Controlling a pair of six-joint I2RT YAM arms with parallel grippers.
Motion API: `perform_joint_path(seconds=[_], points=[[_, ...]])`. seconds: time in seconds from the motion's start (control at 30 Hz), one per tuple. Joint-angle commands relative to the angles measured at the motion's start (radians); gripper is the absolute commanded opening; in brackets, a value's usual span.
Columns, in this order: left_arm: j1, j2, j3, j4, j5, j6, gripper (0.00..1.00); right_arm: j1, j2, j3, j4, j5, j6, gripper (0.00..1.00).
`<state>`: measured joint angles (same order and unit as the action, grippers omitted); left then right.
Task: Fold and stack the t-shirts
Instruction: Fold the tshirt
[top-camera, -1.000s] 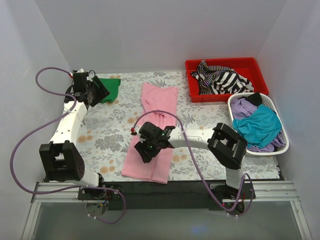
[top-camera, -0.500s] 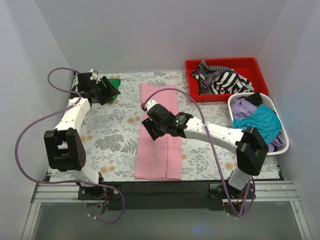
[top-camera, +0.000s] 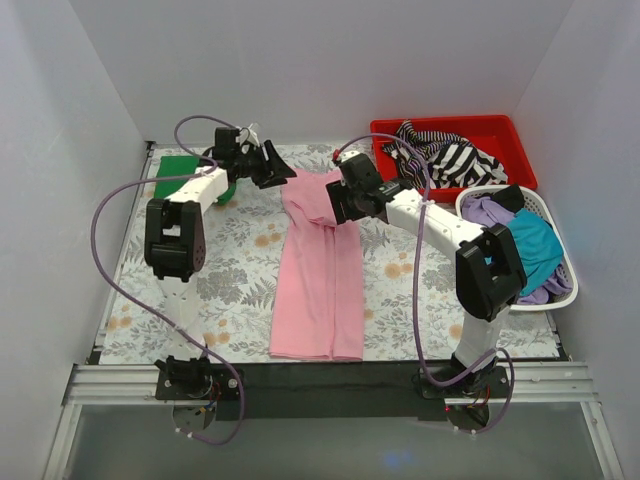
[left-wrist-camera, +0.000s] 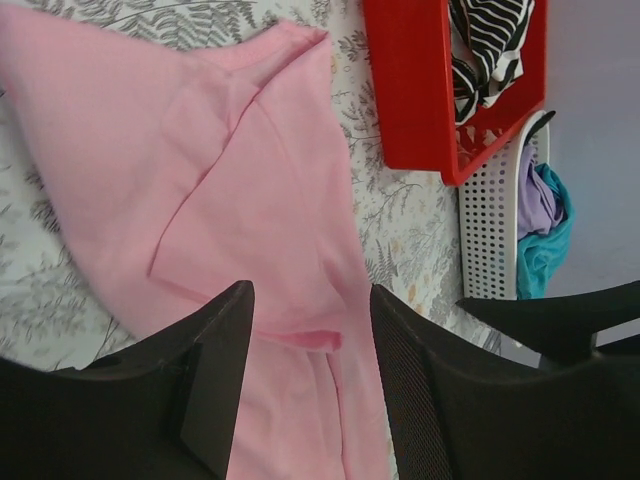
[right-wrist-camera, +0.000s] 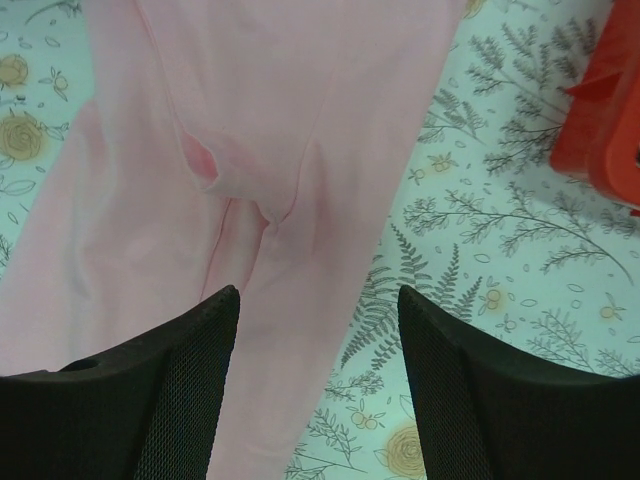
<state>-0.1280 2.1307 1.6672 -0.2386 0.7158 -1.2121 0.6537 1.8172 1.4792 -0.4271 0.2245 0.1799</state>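
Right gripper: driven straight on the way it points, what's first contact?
Probably the pink t-shirt: it fills the view ahead of the right gripper, between its open jaws. Depth is unclear.

pink tee (top-camera: 320, 280), long folded strip, ctr, green tee (top-camera: 180, 167), flat, far L

The left arm (top-camera: 195, 187) hides part of the green t-shirt (top-camera: 178, 167), apparently folded.

No legible text or markings
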Motion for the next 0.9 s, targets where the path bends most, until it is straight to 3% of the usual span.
perform_joint_path(seconds=[0.0,0.3,0.4,0.63,0.77,0.87], points=[[-0.007,0.064,0.094,0.067,0.096,-0.030,0.48,-0.005,0.010,0.015,0.008,-0.074,-0.002,0.70],[-0.021,0.284,0.323,0.007,0.085,-0.032,0.47,-0.006,-0.039,-0.114,0.060,-0.148,0.055,0.70],[-0.033,0.400,0.466,-0.111,0.042,0.016,0.47,-0.006,-0.071,-0.137,0.067,-0.171,0.073,0.70],[-0.033,0.541,0.618,-0.165,-0.064,0.051,0.48,0.011,-0.099,-0.237,0.091,-0.283,0.092,0.69],[-0.025,0.574,0.680,-0.139,-0.087,0.059,0.51,0.064,-0.061,-0.269,0.120,-0.402,0.069,0.69],[-0.015,0.592,0.707,-0.108,-0.088,0.052,0.53,0.162,0.003,-0.235,0.120,-0.409,0.041,0.68]])
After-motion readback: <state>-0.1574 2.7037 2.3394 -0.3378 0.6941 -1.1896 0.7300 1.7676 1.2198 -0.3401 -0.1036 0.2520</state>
